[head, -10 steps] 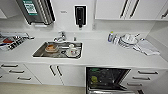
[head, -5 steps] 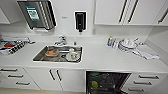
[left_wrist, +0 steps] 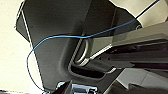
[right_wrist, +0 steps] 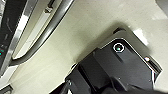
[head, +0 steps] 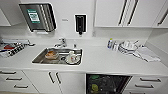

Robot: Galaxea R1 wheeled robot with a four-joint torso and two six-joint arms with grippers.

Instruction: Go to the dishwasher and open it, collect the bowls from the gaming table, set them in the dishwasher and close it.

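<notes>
Green bowls (head: 95, 82) sit inside dishwasher (head: 107, 83), open below counter, right of sink (head: 58, 56); I read door and bar handle (right_wrist: 42, 37) running across, beside right arm; can't tell either gripper's state

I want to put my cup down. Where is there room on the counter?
The widest bare stretch of the counter lies between the sink and the pile of white dishes. The sink holds dishes, and the far left end is cluttered.
</notes>
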